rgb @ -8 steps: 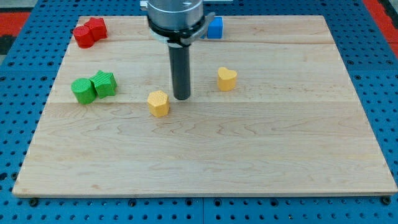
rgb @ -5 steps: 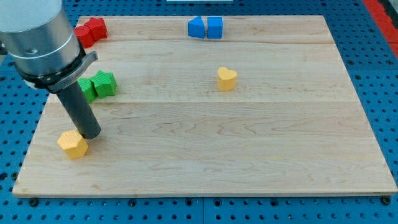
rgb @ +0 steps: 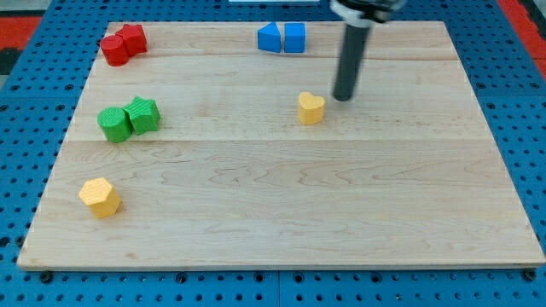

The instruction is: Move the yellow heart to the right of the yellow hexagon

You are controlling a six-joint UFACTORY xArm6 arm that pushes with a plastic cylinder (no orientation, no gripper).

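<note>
- Camera view: dark rod's tip sits just up-right of small yellow heart block; no pincer fitted.
- Yellow hexagon block rests bottom-left on wooden worktop, well apart.
- Push heart down-left, stop right of hexagon.

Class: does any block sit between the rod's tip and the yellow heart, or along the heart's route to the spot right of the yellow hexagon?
Nothing visible does. My tip stands just upper-right of the yellow heart, bare board between. The wood toward the yellow hexagon holds no block.
</note>
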